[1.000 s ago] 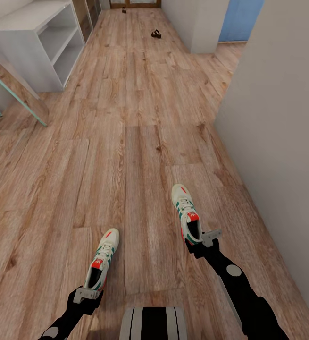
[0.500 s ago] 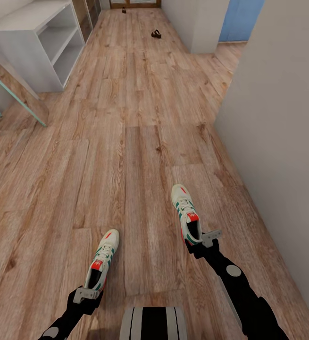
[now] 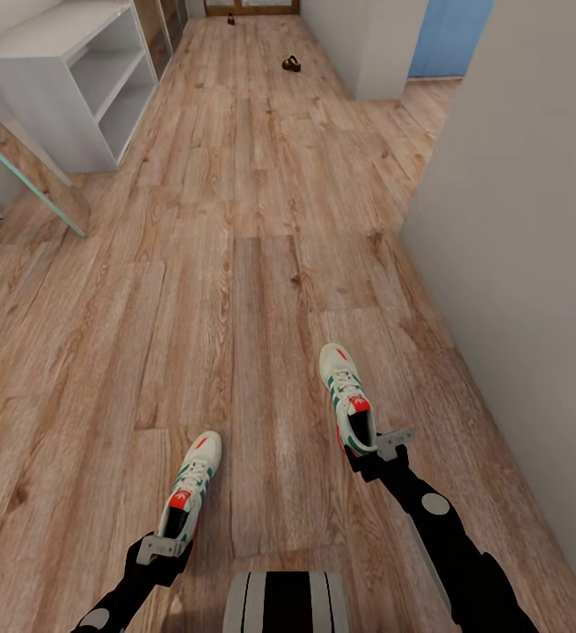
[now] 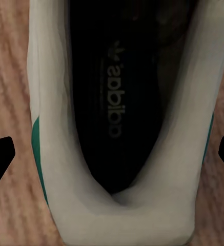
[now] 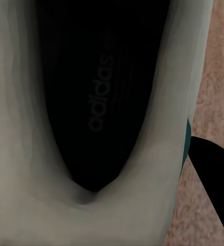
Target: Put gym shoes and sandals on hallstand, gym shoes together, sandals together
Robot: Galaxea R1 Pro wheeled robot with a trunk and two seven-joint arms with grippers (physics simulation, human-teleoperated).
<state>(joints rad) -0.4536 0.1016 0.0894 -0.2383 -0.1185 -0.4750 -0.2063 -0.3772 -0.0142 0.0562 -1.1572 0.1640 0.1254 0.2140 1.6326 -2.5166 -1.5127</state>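
Presently the right gripper seems clamped on the right gym shoe's heel, the left gripper open around the left shoe's heel, probably for carrying to the hallstand (image 3: 68, 70) at upper left.

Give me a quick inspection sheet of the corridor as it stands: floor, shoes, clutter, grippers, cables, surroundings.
Surface: corridor floor, wood planks, broad bare stretch ahead.
Job's things: left gym shoe and right gym shoe, each at a gripper, toes pointing away; whether lifted off the floor, cannot tell. Two sandals far down the corridor, near one and far one, both on the floor. Hallstand at far left, visible shelves bare.
Clutter: nothing seen.
Grippers: left gripper at its shoe's heel, fingers flanking the heel; right gripper likewise at its heel; grip not confirmed.
Cables: nothing seen.
Surroundings: wall close on the right; teal-legged furniture at left; blue door far right.
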